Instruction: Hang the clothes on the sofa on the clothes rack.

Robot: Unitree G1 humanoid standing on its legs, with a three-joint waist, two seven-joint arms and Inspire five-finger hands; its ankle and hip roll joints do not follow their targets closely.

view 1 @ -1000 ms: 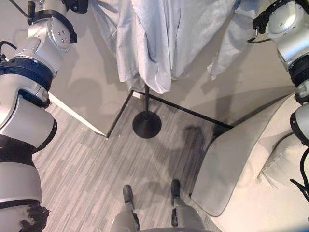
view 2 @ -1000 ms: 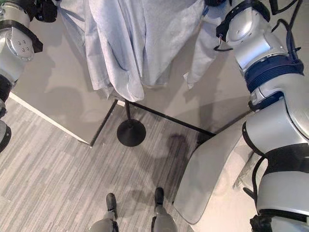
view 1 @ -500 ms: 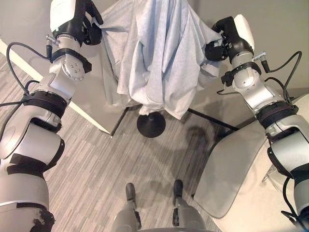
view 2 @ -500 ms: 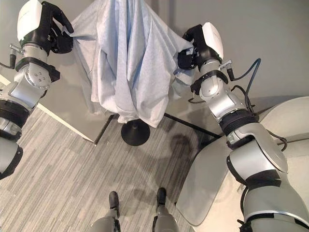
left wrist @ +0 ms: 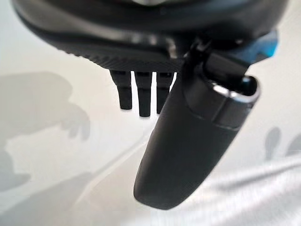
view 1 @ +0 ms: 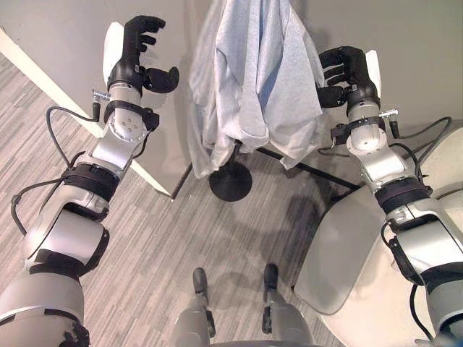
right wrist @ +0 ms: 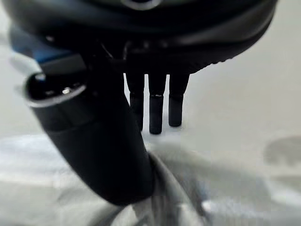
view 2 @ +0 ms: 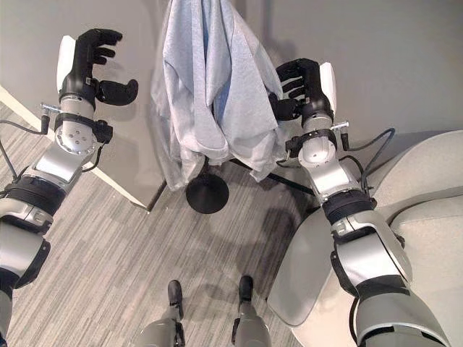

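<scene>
A pale blue-grey shirt (view 1: pixel 253 79) hangs draped over the clothes rack, whose round black base (view 1: pixel 230 182) stands on the floor beneath it. My left hand (view 1: pixel 135 58) is raised to the shirt's left, open, with a clear gap to the cloth. My right hand (view 1: pixel 346 72) is up at the shirt's right edge, open with relaxed fingers. In the right wrist view its thumb (right wrist: pixel 103 141) lies right by a fold of the shirt (right wrist: pixel 188 197). The left wrist view has the shirt (left wrist: pixel 268 188) past the thumb (left wrist: pixel 188 141).
A beige sofa (view 1: pixel 362 246) fills the lower right. A thin black floor bar (view 1: pixel 311 170) runs from the rack base toward it. A grey wall with a white skirting strip (view 1: pixel 65 97) stands behind and to the left. Grey wood-look floor lies in front.
Both hands have let go of the shirt's sides and opened, moving slightly away. The shirt now hangs narrower on the rack. The camera view has shifted too.
</scene>
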